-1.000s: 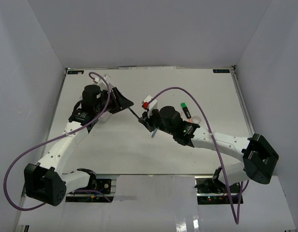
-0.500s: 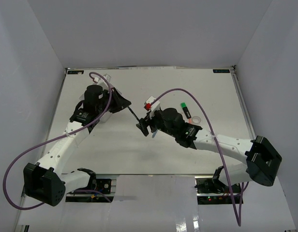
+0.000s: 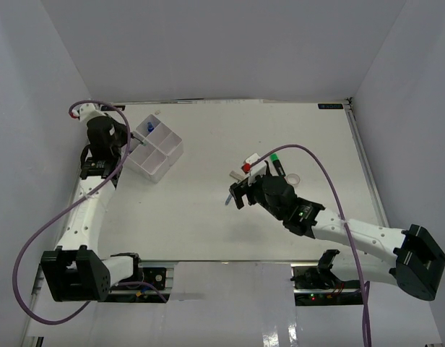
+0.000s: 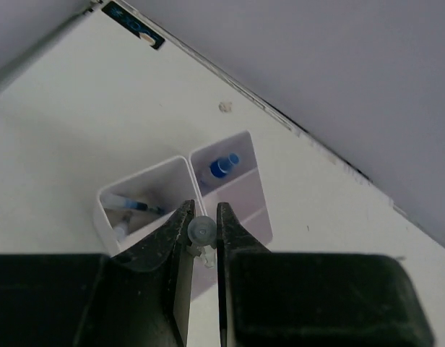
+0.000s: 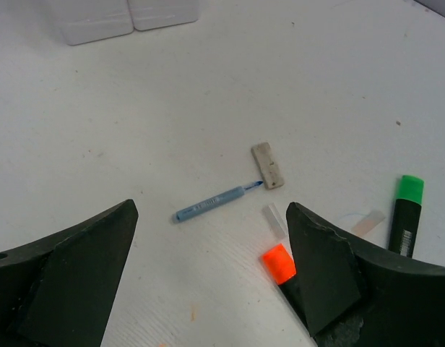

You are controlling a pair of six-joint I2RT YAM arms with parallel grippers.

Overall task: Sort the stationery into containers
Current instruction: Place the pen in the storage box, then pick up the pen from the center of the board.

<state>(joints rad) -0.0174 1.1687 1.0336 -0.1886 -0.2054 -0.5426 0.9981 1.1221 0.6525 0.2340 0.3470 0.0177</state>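
The white six-compartment tray (image 3: 159,157) stands at the back left. My left gripper (image 3: 138,142) hovers at its left edge, shut on a thin pen (image 4: 201,230) seen end-on, a clear round tip between the fingers. Below it one compartment holds blue pens (image 4: 134,207), and another holds the blue-capped bottle (image 4: 223,165). My right gripper (image 5: 212,217) is open above the table, holding nothing. Under it lie a blue pen (image 5: 217,202), a grey eraser (image 5: 268,165), an orange highlighter (image 5: 278,263) and a green highlighter (image 5: 404,214).
A clear tape ring (image 3: 293,178) lies right of the green highlighter (image 3: 276,160). A small clear strip (image 5: 274,218) rests beside the orange cap. White walls close in the table on the left, back and right. The purple cables loop over both arms.
My left arm has swung from mid-table back to the tray, closing on the pen. My right gripper has opened, let the pen go and moved to the right.
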